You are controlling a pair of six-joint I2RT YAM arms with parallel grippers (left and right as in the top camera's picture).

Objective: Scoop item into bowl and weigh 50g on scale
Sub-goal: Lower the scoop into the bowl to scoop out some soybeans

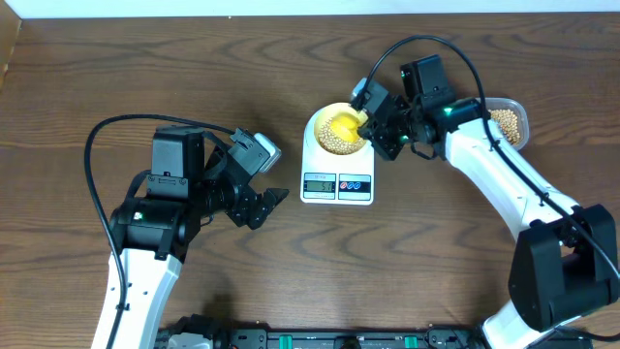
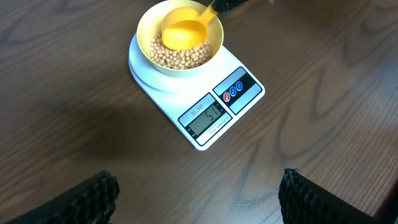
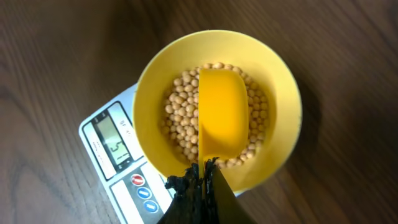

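Firmly clenched on the glossy yellow scoop [image 3: 221, 112], the right end effector [image 3: 200, 186] hovers over round beans [image 3: 180, 121]; left end effector [image 1: 266, 206] gapes.

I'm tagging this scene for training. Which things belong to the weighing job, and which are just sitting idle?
In the job: beans, bowl, scale, yellow scoop, right claw shut on it, clear container.
Idle: left claw, open, apart from the scale.

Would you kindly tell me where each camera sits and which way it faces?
Overhead: above the table, looking straight down; left arm and right arm show.
Left wrist: on its arm, looking obliquely at the scale; open fingers show.
Right wrist: over the bowl, looking down; shut gripper holds the scoop.
Shared: all show beans in the bowl.
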